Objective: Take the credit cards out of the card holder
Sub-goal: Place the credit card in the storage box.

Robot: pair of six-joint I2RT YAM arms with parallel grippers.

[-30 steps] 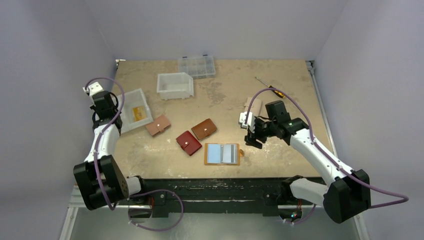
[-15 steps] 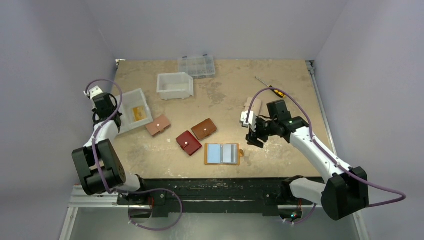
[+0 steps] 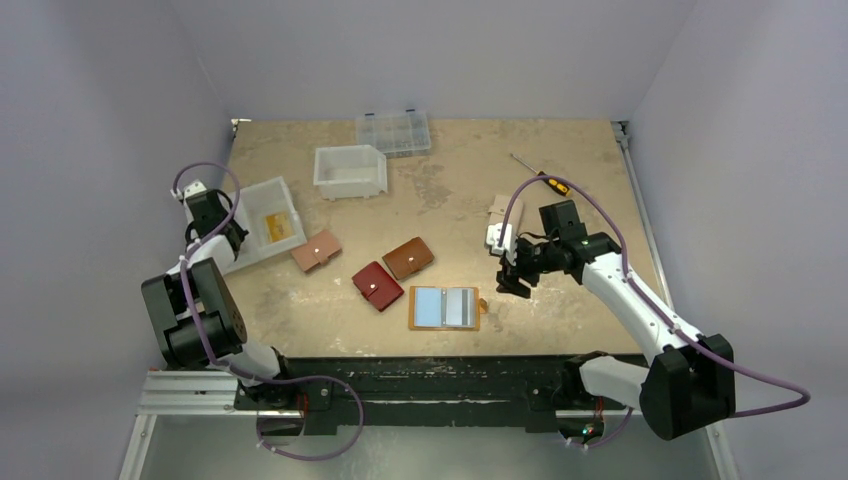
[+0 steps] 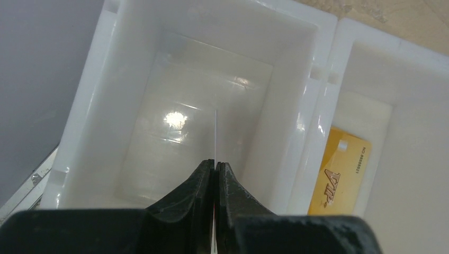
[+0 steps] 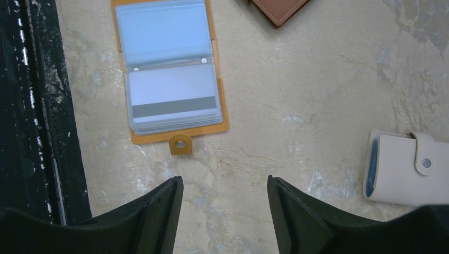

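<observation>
The mustard-yellow card holder [image 3: 444, 308] lies open near the table's front edge. The right wrist view shows its rim [image 5: 223, 114], a light blue card [image 5: 161, 34] and a whitish card with a dark stripe [image 5: 172, 98] in clear sleeves. My right gripper [image 3: 508, 272] [image 5: 225, 182] is open and empty, above bare table just right of the snap tab [image 5: 180, 144]. My left gripper [image 3: 218, 232] [image 4: 215, 164] is shut on a thin whitish card [image 4: 216, 135] seen edge-on, over the left compartment of a white bin [image 4: 317, 95]. A yellow-orange card [image 4: 341, 172] [image 3: 278, 227] lies in the right compartment.
A pink wallet [image 3: 316, 250], a brown wallet [image 3: 408, 257] and a dark red wallet [image 3: 377, 285] lie mid-table. A cream wallet [image 3: 505, 213] [image 5: 405, 166] lies beside my right gripper. A second white bin [image 3: 351, 171], a clear organiser box [image 3: 393, 132] and a screwdriver [image 3: 540, 177] sit farther back.
My left arm has lowered its gripper, with its wrist staying over the white bin. My right gripper has barely moved. The wallets have not moved.
</observation>
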